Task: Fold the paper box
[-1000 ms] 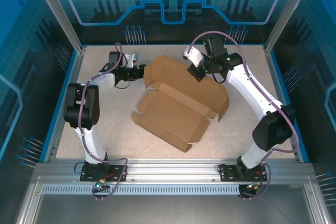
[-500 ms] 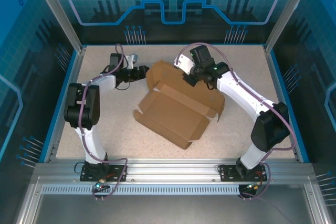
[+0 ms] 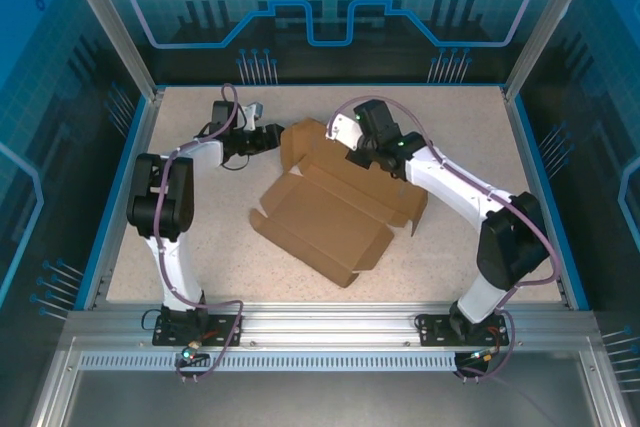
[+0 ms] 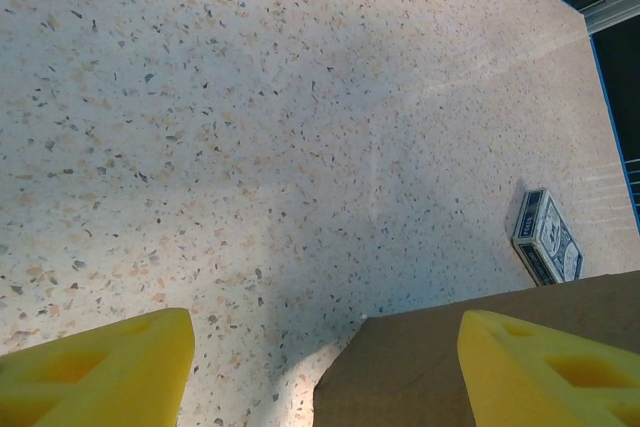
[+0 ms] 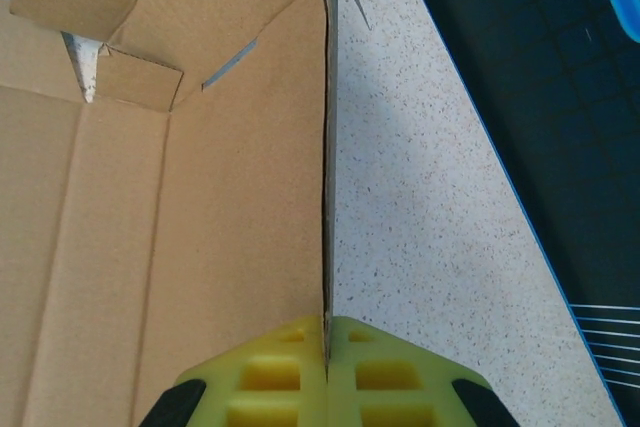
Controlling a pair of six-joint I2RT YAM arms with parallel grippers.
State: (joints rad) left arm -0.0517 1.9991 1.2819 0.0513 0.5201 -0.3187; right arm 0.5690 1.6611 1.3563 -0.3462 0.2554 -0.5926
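- Box [image 3: 325, 222]: brown corrugated sheet, partly folded, lying mid-desk [image 3: 200, 227] with its tray open upward and angled to the desk edges; a raised flap stands at its far left corner.
- Right fingers [image 3: 343, 137]: at the far side of the box. In the right wrist view the yellow fingers [image 5: 290, 377] are pressed together on the thin top edge of an upright wall of the box [image 5: 200, 197], which runs straight away from them; the box interior lies on one side of that wall and bare desk [image 5: 420, 197] on the other.
- Left fingers [image 3: 268, 137]: just beside the far left flap. In the left wrist view the fingers [image 4: 100, 367] stand wide apart; a corner of the box [image 4: 420, 367] reaches between them, close to one finger and well clear of the other, unclamped.
- Hidden or cut off: the right arm covers part of the box's far wall in the top view; both wrist views crop the box at the frame edge.
- Writing: a small blue-and-white pack [image 4: 547, 237] lies on the desk beyond the box corner; its print is too small to read.
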